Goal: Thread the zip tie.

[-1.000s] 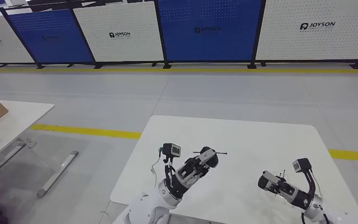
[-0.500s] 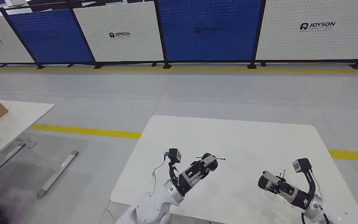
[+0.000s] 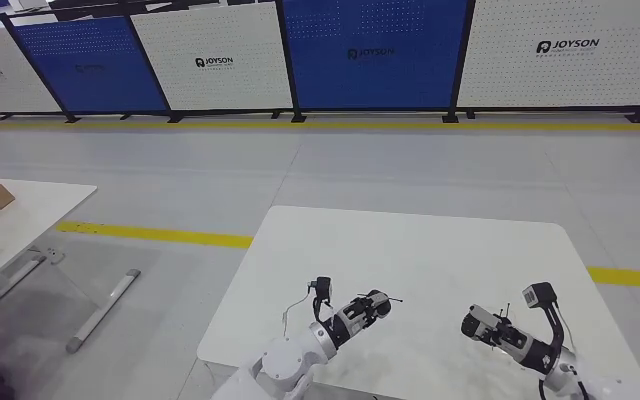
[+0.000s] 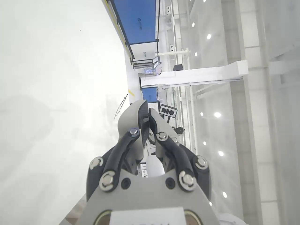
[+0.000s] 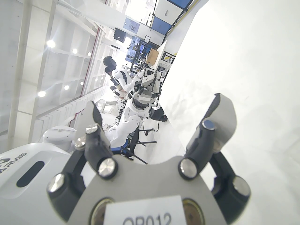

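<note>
The zip tie (image 3: 392, 299) is a thin black strip that juts sideways from my left gripper (image 3: 375, 303), well above the near part of the white table (image 3: 420, 240). The left wrist view has that gripper (image 4: 148, 109) shut with the dark strip pinched between its pads, and a thin black length of the zip tie (image 4: 121, 105) curves out beyond the fingers over the table. My right gripper (image 3: 473, 322) sits near the table's front right, well apart from the tie. Its fingers (image 5: 219, 108) are spread wide in the right wrist view, with nothing between them.
The table's front edge (image 3: 215, 352) lies just behind the left arm. A second white table (image 3: 40, 205) stands across the floor to the left. Blue and white partition panels (image 3: 370, 55) line the far side, beyond a yellow floor line (image 3: 150, 234).
My left arm has drawn back and down toward the table's near edge, carrying the zip tie with it. The right arm has kept still.
</note>
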Controlling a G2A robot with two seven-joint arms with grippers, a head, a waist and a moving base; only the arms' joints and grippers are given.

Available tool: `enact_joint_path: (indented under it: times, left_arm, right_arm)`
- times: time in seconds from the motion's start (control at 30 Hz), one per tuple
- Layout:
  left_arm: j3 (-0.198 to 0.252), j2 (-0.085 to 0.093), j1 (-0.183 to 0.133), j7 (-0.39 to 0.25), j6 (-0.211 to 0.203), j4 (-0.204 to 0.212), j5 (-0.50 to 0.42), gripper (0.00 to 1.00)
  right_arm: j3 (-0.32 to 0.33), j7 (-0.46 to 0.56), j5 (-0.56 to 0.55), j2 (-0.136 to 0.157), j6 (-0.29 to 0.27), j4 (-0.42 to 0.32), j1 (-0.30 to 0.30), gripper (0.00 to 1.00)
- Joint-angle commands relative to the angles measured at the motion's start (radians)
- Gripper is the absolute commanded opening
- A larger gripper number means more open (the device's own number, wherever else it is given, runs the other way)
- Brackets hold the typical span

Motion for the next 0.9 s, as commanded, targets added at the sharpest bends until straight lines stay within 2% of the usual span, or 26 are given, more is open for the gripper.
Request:
enact_joint_path:
  times: [0.0, 0.1, 0.2, 0.3, 0.37, 0.5, 0.6, 0.7, 0.8, 0.87]
  left_arm:
    - [0.0, 0.0, 0.0, 0.001, -0.001, 0.0, 0.002, 0.0]
    - [0.001, 0.0, 0.0, 0.004, -0.002, -0.002, -0.002, 0.0]
    - [-0.003, -0.002, 0.004, 0.009, -0.043, -0.031, -0.028, 0.0]
    - [-0.022, 0.001, 0.032, 0.011, -0.113, -0.11, -0.049, 0.0]
    - [-0.039, 0.006, 0.064, 0.009, -0.158, -0.181, -0.045, 0.0]
    - [-0.063, 0.015, 0.126, -0.007, -0.201, -0.289, -0.01, 0.0]
    - [-0.073, 0.02, 0.155, -0.016, -0.204, -0.331, 0.009, 0.0]
    - [-0.068, 0.023, 0.164, -0.017, -0.185, -0.328, 0.04, 0.0]
    - [-0.048, 0.021, 0.149, 0.003, -0.153, -0.281, 0.091, 0.0]
    - [-0.027, 0.018, 0.127, 0.015, -0.124, -0.231, 0.103, 0.0]
  right_arm:
    - [0.0, 0.0, 0.0, 0.0, 0.0, 0.0, 0.0, 1.0]
    - [0.0, 0.0, 0.0, 0.0, 0.0, 0.0, 0.0, 1.0]
    - [0.0, 0.0, 0.0, 0.0, 0.0, 0.0, 0.0, 1.0]
    - [0.0, 0.0, 0.0, 0.0, 0.0, 0.0, 0.0, 1.0]
    - [0.0, 0.0, 0.0, 0.0, 0.0, 0.0, 0.0, 1.0]
    - [0.0, 0.0, 0.0, 0.0, 0.0, 0.0, 0.0, 1.0]
    - [0.0, 0.0, 0.0, 0.0, 0.0, 0.0, 0.0, 1.0]
    - [0.0, 0.0, 0.0, 0.0, 0.0, 0.0, 0.0, 1.0]
    - [0.0, 0.0, 0.0, 0.0, 0.0, 0.0, 0.0, 1.0]
    - [0.0, 0.0, 0.0, 0.0, 0.0, 0.0, 0.0, 1.0]
